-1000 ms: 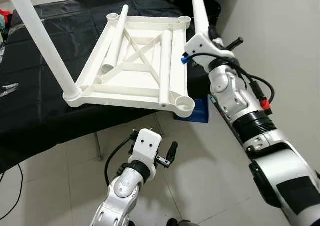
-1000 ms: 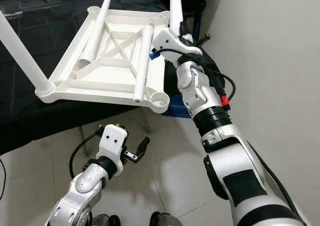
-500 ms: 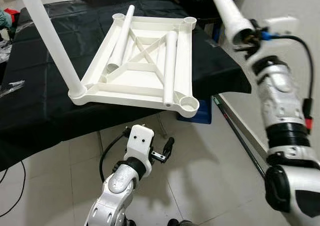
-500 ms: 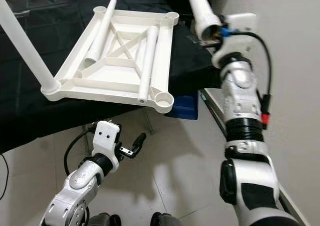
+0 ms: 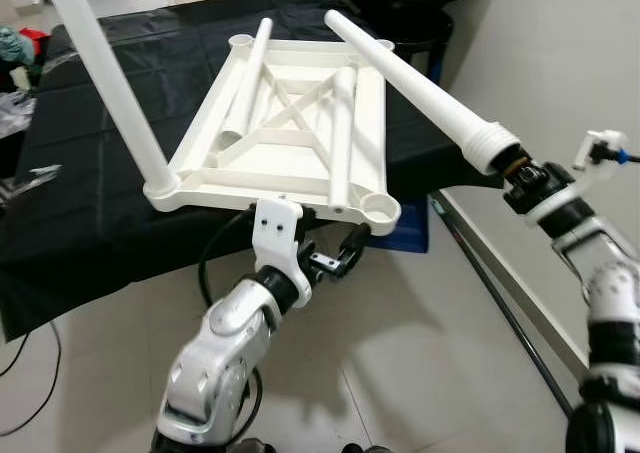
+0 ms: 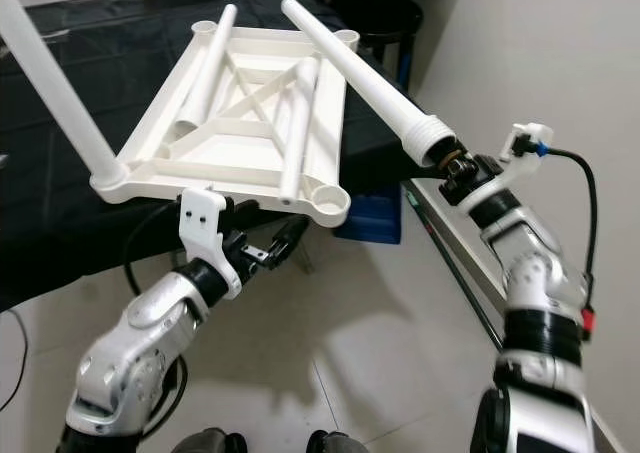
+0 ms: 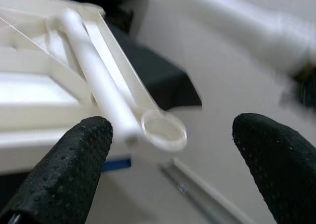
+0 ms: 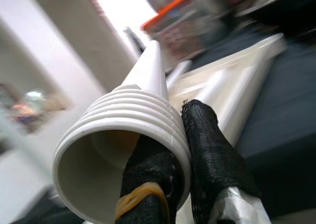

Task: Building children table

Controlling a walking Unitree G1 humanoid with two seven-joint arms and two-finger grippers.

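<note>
The white table top [image 5: 215, 178] lies upside down on a black-covered table. One white leg [image 5: 105, 73] stands screwed into its near left corner. Two loose legs [image 5: 340, 133] [image 5: 250, 78] lie across its ribs. My right gripper [image 5: 520, 168] is shut on the threaded end [image 8: 133, 135] of another leg [image 5: 410, 78], one finger inside the tube and one outside. That leg slants up and back over the top's right side. My left gripper [image 5: 335, 258] is open just below the front edge, facing the empty near right corner socket [image 7: 163, 130].
The black cloth [image 5: 80, 233] hangs over the table's front edge. A blue box [image 5: 410, 235] sits on the tiled floor [image 5: 420, 353] under the table. A white wall [image 5: 560, 63] stands close on the right, with a dark rod [image 5: 500, 303] along its base.
My right arm has swung out to the right and lowered, tipping its leg from upright to a low slant. My left gripper has risen from the floor area to the top's front edge.
</note>
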